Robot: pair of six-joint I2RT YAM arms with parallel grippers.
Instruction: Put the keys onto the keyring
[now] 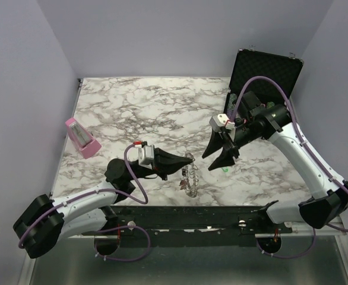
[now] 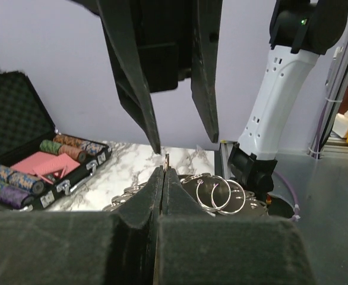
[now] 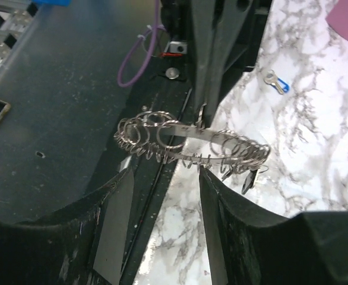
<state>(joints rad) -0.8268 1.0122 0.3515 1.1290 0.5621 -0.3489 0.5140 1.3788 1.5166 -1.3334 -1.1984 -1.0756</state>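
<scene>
Left end effector (image 2: 164, 172) is pinching the keyring (image 3: 180, 126) up off the bench (image 3: 316, 119) so my spread right end effector (image 3: 165, 175) can feed keys on; blue key (image 3: 278, 83) waits at two o'clock.

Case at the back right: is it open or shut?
Open. The case has its lid standing up in the top view; the left wrist view shows poker chips and pink cards in its tray.
</scene>
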